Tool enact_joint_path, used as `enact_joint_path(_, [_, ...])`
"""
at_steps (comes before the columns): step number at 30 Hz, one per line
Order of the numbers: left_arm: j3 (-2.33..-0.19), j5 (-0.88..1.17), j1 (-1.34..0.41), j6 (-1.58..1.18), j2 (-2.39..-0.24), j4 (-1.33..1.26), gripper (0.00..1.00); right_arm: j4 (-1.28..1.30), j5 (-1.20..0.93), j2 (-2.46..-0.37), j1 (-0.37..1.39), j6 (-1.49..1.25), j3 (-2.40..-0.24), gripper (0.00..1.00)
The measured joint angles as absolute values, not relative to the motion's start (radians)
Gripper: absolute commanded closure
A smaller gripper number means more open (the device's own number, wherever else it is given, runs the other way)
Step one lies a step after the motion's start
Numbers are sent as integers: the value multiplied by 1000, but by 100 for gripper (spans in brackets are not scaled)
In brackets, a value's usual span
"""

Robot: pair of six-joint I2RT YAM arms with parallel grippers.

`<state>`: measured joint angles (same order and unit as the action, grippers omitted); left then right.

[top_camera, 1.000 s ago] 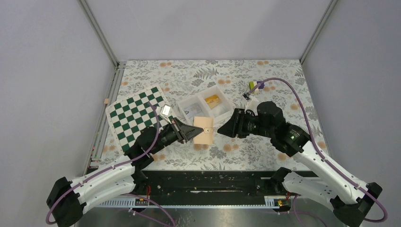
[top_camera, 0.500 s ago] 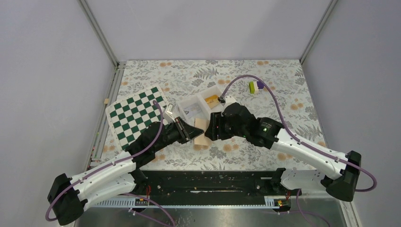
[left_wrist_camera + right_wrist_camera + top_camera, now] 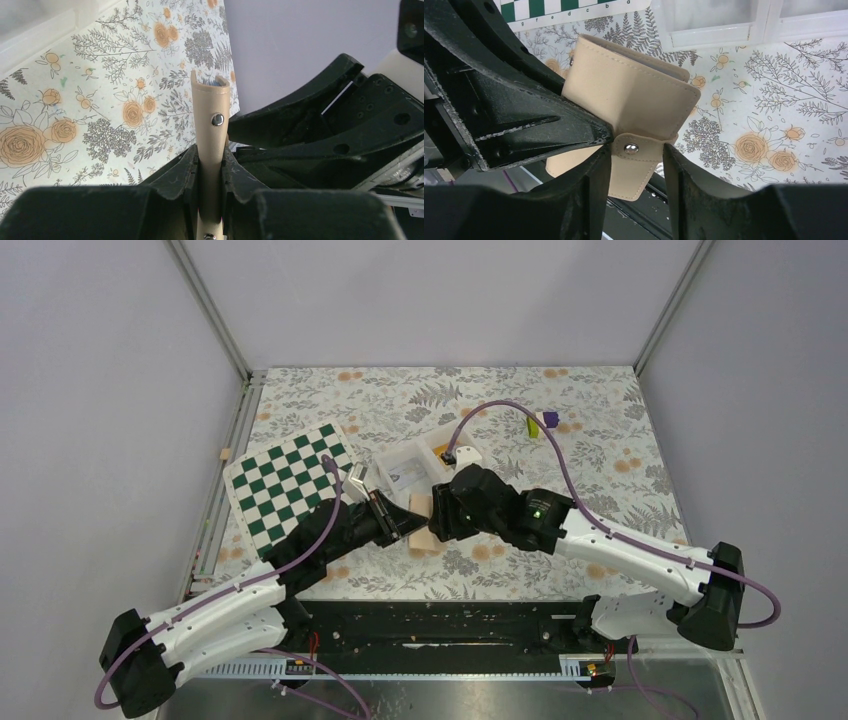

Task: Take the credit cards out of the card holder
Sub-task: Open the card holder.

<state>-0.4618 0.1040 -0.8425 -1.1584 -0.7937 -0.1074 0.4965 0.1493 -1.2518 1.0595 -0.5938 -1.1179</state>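
The card holder (image 3: 427, 516) is folded shut, tan side out, with a snap strap (image 3: 630, 148) across its edge. My left gripper (image 3: 405, 523) is shut on it and holds it edge-up off the table; in the left wrist view the holder (image 3: 211, 115) stands pinched at the left gripper (image 3: 211, 161). My right gripper (image 3: 437, 520) has come in from the right. It is open, and at the right gripper (image 3: 636, 152) its jaws stand on either side of the strap's tab. The credit cards are hidden inside the shut holder.
A white two-compartment tray (image 3: 392, 453) sits just behind the holder, with a printed item in its left part and an orange one (image 3: 447, 451) in its right. A green-and-white chequered board (image 3: 285, 485) lies to the left. A small green-and-purple object (image 3: 541, 423) lies at the back right.
My right arm has moved slightly left, from just right of the holder to its strap. The left gripper has kept its hold and barely moved.
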Motion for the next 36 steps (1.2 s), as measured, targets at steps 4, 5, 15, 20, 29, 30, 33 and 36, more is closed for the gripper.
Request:
enact_joint_path(4, [-461,101,-843,-1161,-794,-99,100,512,201,-1271,1089,-585,-1139,67])
enact_joint_path(5, [-461,99,-843,-1161,-794,-99,100,516,214,-1273,1093,-583,-1143,72])
enact_joint_path(15, [-461,91,-844,-1161,-794,-88,100,519,278,-1274,1105,-572,-1147,100])
enact_joint_path(20, [-461,85,-847,-1156,-786,-58,100,524,309,-1274,1105,-572,-1142,100])
enact_joint_path(29, [-459,56,-850,-1104,-706,-21,100,514,319,-1196,1066,-544,-1043,71])
enact_joint_path(30, [-453,57,-850,-1097,-691,-37,100,507,289,-1177,1039,-542,-1019,64])
enact_joint_path(33, [-430,74,-850,-1071,-656,-89,100,476,214,-1122,965,-541,-950,45])
enact_joint_path(36, [-429,103,-850,-1024,-636,-98,100,437,112,-1035,939,-522,-885,38])
